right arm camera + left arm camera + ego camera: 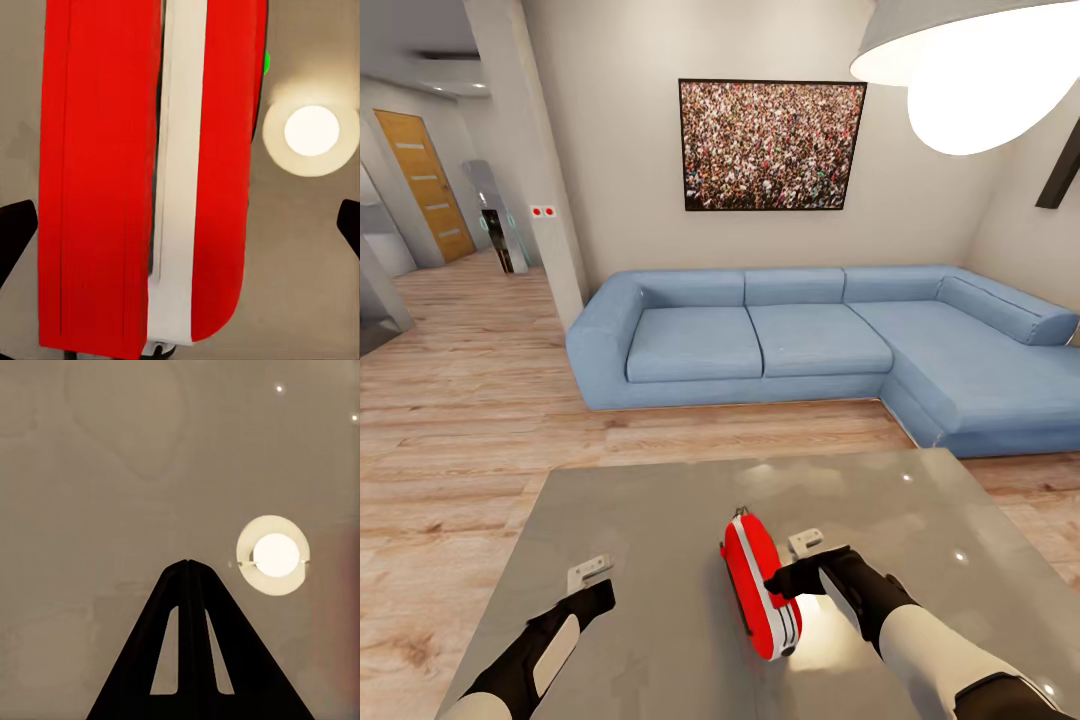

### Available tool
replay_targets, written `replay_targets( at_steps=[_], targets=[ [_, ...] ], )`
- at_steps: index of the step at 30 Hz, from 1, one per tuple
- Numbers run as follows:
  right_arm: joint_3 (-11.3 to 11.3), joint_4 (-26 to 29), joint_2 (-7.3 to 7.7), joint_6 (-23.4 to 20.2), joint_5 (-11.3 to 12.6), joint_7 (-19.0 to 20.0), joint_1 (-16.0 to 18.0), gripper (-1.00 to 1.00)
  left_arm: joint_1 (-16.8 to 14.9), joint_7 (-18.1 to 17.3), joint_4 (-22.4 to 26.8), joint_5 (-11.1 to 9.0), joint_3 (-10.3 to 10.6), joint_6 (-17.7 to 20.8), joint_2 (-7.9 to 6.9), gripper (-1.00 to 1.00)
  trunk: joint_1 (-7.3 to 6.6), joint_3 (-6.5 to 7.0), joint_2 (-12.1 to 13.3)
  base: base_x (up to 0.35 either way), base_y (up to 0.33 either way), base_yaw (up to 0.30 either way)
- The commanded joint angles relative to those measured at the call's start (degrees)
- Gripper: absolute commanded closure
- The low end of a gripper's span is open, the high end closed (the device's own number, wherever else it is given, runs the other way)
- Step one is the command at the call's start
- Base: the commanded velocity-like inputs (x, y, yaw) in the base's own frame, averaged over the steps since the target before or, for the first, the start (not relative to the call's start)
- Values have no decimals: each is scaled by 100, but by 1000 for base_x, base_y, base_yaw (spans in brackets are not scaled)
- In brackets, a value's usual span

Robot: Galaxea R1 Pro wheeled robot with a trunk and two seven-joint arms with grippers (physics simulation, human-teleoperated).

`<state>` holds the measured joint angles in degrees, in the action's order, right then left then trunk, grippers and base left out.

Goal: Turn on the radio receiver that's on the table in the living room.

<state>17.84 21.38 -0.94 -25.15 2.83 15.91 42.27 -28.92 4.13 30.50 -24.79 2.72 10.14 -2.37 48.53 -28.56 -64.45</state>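
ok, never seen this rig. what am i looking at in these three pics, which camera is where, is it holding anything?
These are simulator renders of a wheeled robot with two arms. The big picture comes from its head camera, looking down over a glossy grey table in a living room with a blue sofa, a framed crowd photo and a pendant lamp. The other two come from cameras near each arm's tool.

A red radio receiver lies on the table. The right tool is open: its fingers spread to either side of the radio, not clamped on it. The left tool is shut and holds nothing; its view shows closed fingers over the tabletop, with the lamp's reflection.
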Motion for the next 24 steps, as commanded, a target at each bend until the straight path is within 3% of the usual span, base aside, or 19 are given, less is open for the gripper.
replay_targets(
  at_steps=[1, 11, 24],
  targets=[
    [0, -1, 1, 1, -4, -1, 0, -100, 1, 0, 0, -3, 0, -1, 0, 100, 0, 0, 0, 0, 0, 0],
    [5, -3, 1, 1, -11, -1, 0, -100, 0, -2, 0, 1, 0, -20, -46, 100, 0, 0, 0, 0, 0, 0],
    [4, -3, -2, 8, -11, -1, 0, -100, 1, 6, 0, 9, 9, -18, -121, 100, -286, 233, 521, 0, 0, 0]
  ],
)
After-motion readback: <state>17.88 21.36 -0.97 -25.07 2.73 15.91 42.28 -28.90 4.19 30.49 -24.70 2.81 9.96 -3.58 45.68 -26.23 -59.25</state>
